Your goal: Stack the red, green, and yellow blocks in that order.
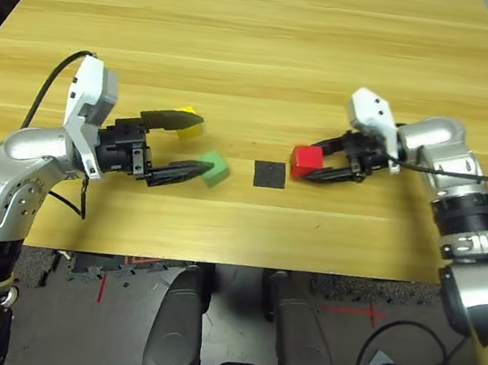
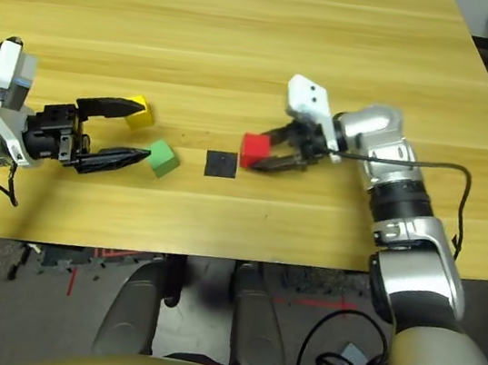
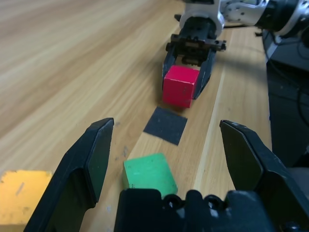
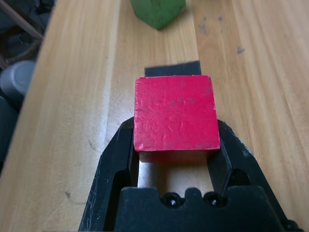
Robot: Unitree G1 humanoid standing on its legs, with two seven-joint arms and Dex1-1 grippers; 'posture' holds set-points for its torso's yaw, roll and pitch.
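Left eye view: on a wooden counter (image 1: 270,67), a flat black square patch (image 1: 270,174) is the landmark. Just right of it, the right gripper (image 1: 316,161) has its jaws closed on the red block (image 1: 306,161). Left of the patch sits the green block (image 1: 214,169); farther left and beyond is the yellow block (image 1: 189,124). The left gripper (image 1: 192,149), also left of the patch, has empty, open jaws.

Left wrist view: green and yellow stand apart, unstacked.

Right wrist view: red is gripped beside the patch. Stacking seems barely begun; placing red, then green, then yellow remains.
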